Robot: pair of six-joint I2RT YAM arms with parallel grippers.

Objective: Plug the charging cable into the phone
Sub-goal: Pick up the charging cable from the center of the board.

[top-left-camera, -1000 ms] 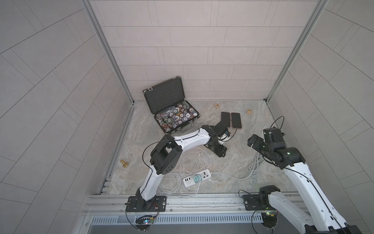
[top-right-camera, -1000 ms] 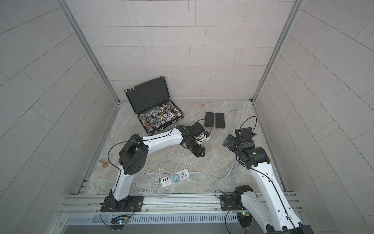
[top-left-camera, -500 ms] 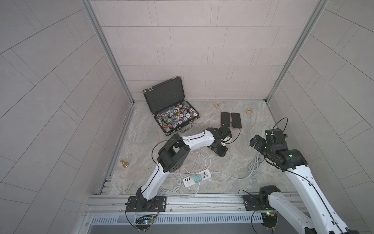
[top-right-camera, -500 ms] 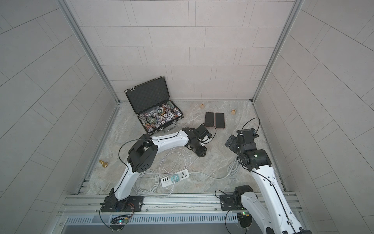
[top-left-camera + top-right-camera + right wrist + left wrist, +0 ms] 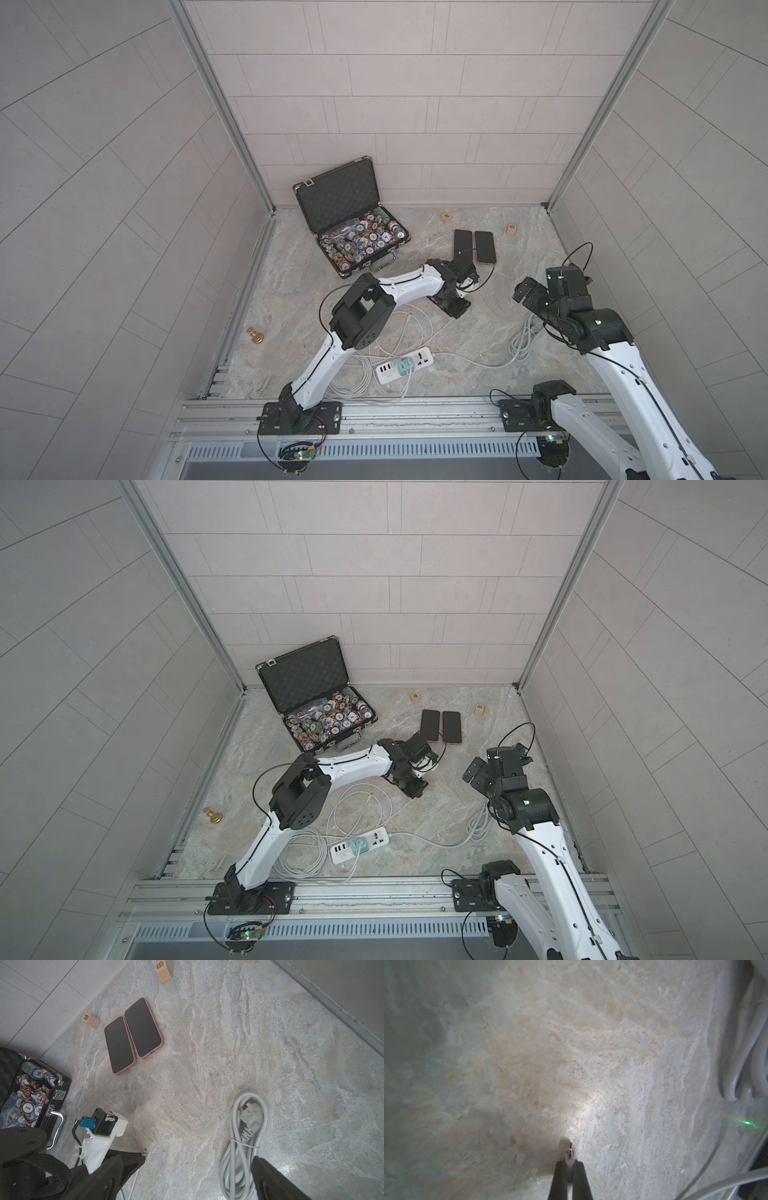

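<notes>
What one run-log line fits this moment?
left gripper: shut on charging-cable plug | right gripper: open, empty | pink-cased phones: side by side, unplugged

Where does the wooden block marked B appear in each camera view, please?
In a top view: wooden block near the back wall, right of the two phones.
In a top view: block in the same spot.
Left wrist: not in it.
Right wrist: block beyond the phones.
Shared landmark: the two phones.

I see one pink-cased phone lying screen-up against a second phone, an R block just beside them, a coiled grey power cord well apart.
</notes>
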